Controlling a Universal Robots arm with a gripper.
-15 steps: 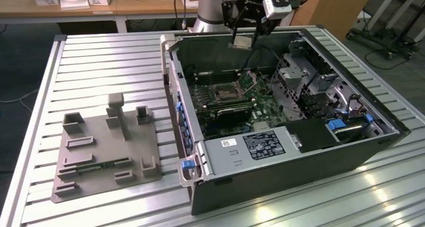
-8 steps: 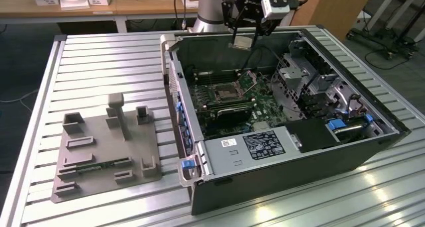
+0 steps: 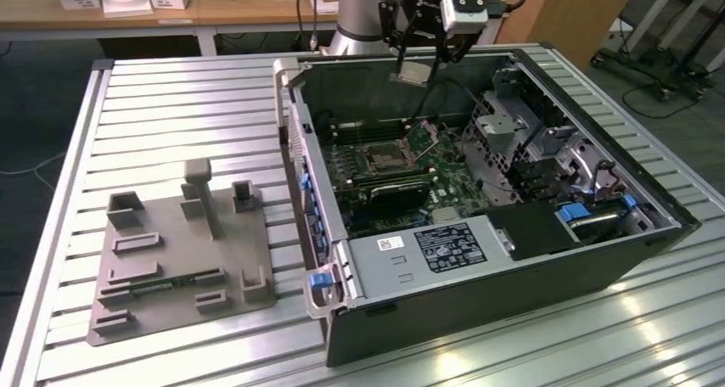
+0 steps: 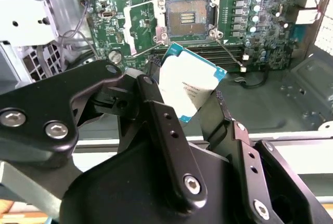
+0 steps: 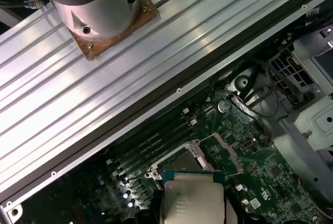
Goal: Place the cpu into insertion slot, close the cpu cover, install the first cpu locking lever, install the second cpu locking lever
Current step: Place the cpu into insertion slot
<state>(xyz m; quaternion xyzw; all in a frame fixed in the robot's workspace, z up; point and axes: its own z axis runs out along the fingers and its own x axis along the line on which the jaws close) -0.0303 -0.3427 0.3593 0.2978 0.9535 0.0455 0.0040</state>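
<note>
The gripper [image 3: 418, 62] hangs over the far wall of the open computer case [image 3: 510, 295], which lies on the ribbed aluminium worktop [image 3: 170, 107]. Its black fingers [image 4: 158, 116] are closed part-way on the cpu [image 4: 190, 86], pinching it by two opposite edges. In the second wrist view the chip's near edge is hidden behind the finger linkages, so where the pads meet it cannot be made out. The cpu is held in the air with its pale metal top towards the wrist cameras, well above the motherboard and touching nothing else.

The insertion slot [image 4: 186, 15] lies bare, with its dark pin field showing inside the shiny rim. In the first wrist view the chip [image 5: 192, 200] blocks the slot's near half, and the picture's edge cuts off both the chip and the fingers. The cpu cover [image 4: 139, 27] is swung open and lies off to one side of the slot. A thin wire lever [image 4: 229, 53] sticks out from the slot's other side, its end over the board. The long memory slots [image 5: 151, 146] run beside the socket, partly lost in shadow.

In the exterior view the slot [image 3: 385, 157] sits mid-board, below and nearer the camera than the held cpu [image 3: 413, 73]. A grey fixture plate [image 3: 153, 287] with upright blocks lies on the worktop towards the exterior view's left. The arm's round base [image 5: 99, 0] is bolted to the worktop just beyond the case.
</note>
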